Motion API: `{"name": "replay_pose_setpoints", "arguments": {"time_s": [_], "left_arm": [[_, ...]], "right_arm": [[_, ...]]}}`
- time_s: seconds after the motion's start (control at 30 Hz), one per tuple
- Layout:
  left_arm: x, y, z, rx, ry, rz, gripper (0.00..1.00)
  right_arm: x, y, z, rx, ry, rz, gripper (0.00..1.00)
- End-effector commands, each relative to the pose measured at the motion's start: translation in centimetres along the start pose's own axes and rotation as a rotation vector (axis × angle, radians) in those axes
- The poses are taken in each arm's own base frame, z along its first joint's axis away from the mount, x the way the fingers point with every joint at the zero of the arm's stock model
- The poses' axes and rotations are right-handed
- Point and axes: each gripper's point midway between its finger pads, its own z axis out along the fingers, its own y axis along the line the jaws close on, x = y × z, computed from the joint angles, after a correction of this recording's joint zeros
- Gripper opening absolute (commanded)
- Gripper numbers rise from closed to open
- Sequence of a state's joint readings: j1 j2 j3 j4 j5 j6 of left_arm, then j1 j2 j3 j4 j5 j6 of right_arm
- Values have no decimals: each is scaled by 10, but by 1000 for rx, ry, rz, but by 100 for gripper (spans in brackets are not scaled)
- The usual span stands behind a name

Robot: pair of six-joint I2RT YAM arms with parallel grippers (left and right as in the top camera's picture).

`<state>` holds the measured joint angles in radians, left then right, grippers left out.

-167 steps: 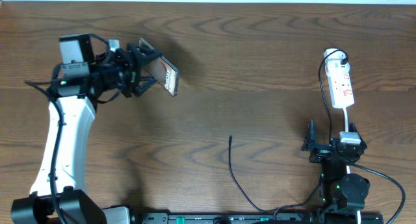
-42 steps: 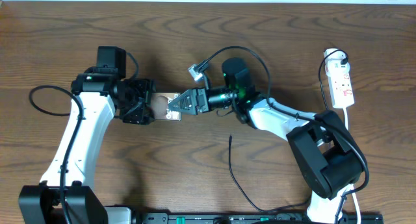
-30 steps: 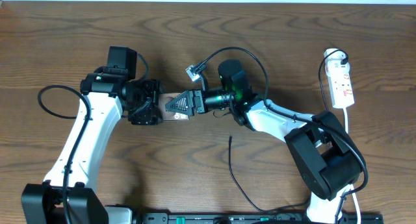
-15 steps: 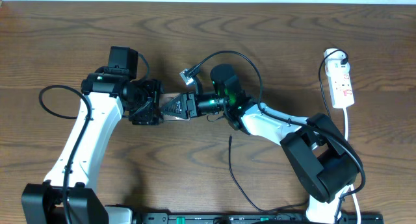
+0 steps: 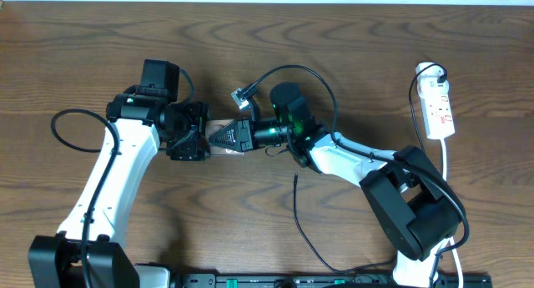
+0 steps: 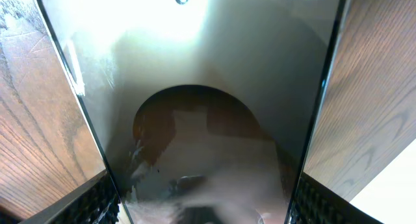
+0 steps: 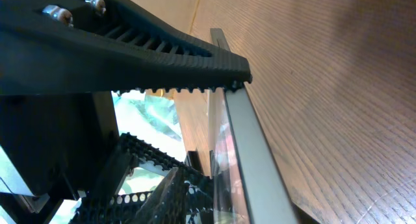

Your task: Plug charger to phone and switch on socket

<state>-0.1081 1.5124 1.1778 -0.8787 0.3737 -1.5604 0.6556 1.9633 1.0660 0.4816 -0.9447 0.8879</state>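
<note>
Between the two arms at table centre-left, the phone (image 5: 219, 128) lies with its long axis left to right. The left gripper (image 5: 197, 143) pinches it across its side edges. The right gripper (image 5: 227, 138) straddles the phone's free end, one finger on its edge; whether it presses cannot be told. The charger (image 5: 298, 211) lies loose on the table, its tip toward the far edge, apart from the phone and nearer the right arm. Nothing lies between. The socket (image 5: 439, 109) sits well apart at far right.
</note>
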Motion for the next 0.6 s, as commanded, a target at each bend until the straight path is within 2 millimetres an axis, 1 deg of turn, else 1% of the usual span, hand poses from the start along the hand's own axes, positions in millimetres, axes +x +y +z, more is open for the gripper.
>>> {"name": "replay_pose_setpoints", "arguments": {"time_s": [0.0, 0.07, 0.43, 0.47, 0.57], "left_arm": [[10, -6, -4, 20, 30, 12, 8], [10, -6, -4, 19, 30, 12, 8], [10, -7, -4, 22, 30, 13, 8], [10, -7, -4, 22, 30, 13, 8], [10, -7, -4, 22, 30, 13, 7]], "right_arm": [[0, 4, 3, -10, 10, -13, 25], [0, 4, 3, -10, 10, -13, 24], [1, 5, 3, -15, 16, -14, 14], [1, 5, 3, -15, 16, -14, 7], [1, 5, 3, -15, 16, -21, 6]]}}
